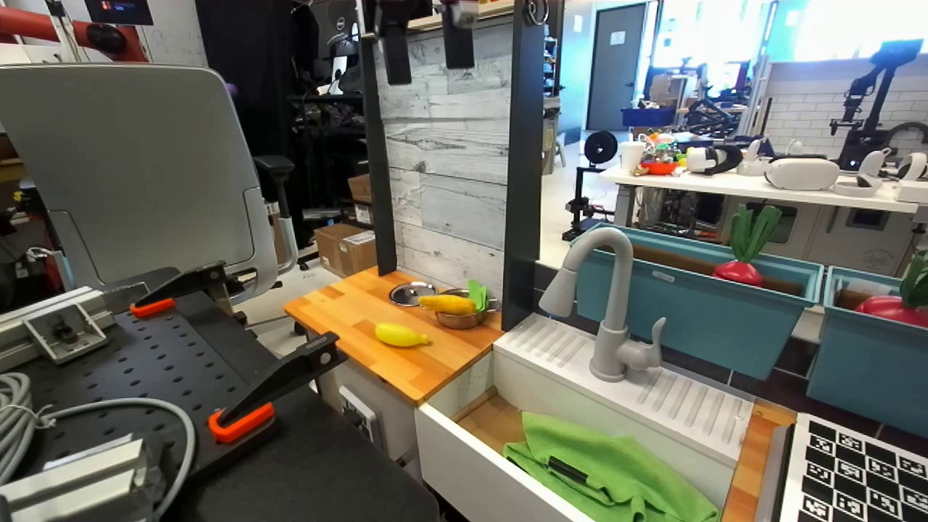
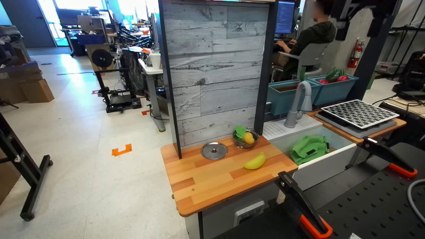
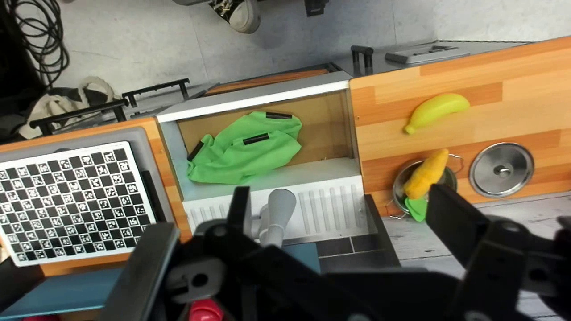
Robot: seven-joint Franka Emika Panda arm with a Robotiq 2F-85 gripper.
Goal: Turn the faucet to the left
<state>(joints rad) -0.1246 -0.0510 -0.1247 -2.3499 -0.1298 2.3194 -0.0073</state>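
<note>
Faucet (image 1: 615, 312) stands upright on the ribbed white sink ledge (image 1: 692, 404), and the gripper (image 1: 428, 75) hangs well apart from it, spread wide and empty, so nothing looks done and the leftward turn remains

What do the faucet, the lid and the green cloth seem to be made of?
Faucet: probably plastic, matte grey; its even surface shows no metallic shine, though painted metal is possible.
Lid: most likely metal, polished; it is silvery with bright reflections.
Cloth: some soft textile, dull finish; it lies in loose folds, but the exact fibre cannot be told.
</note>
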